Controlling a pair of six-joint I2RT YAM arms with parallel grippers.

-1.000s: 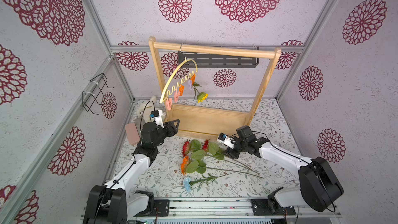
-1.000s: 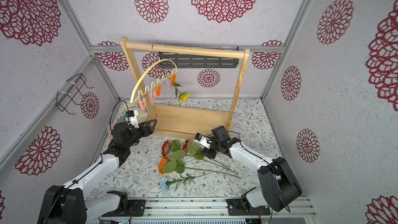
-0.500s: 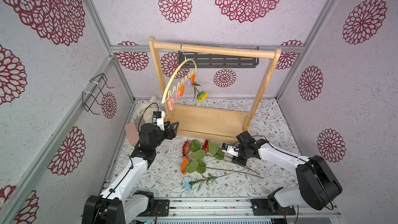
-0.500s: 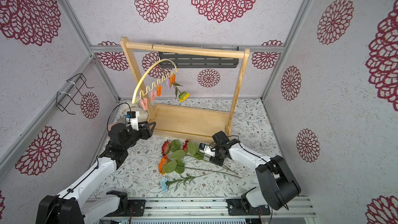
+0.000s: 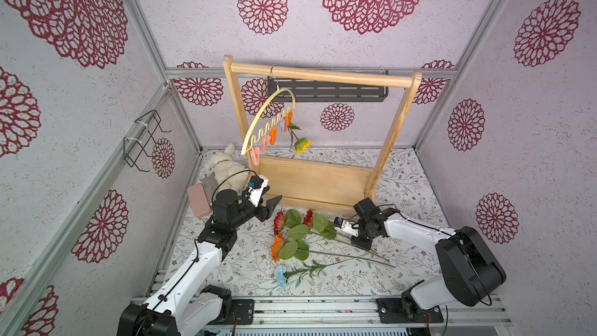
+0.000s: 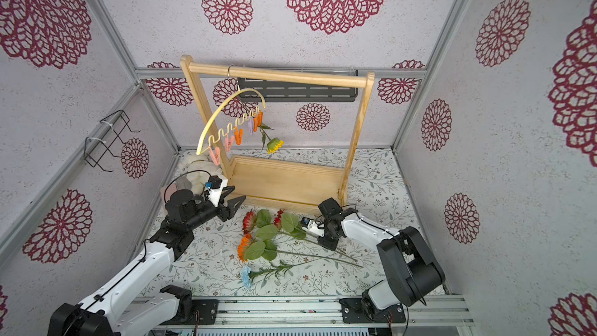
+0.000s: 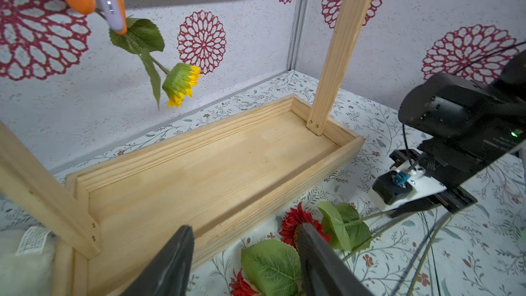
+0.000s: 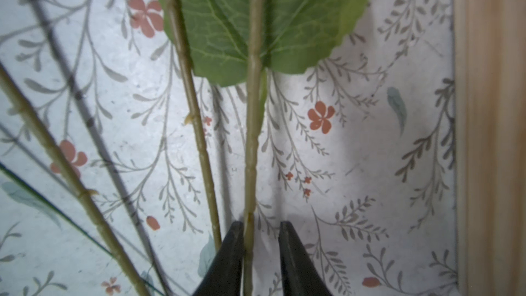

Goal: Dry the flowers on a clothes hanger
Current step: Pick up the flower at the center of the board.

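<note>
Near: four fabric flowers lie on the floral mat. The right gripper, jaws narrow and unclamped, straddles a ribbed stem. The left gripper is wide and empty. Far: the yellow flower hangs pegged to the arched clothes hanger.

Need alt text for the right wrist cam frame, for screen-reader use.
The right gripper straddles a green flower stem lying on the floral table cover, one finger against it, with a gap at the other. A broad leaf lies ahead, more stems fan out beside it, and a wooden rack edge borders the frame.
</note>
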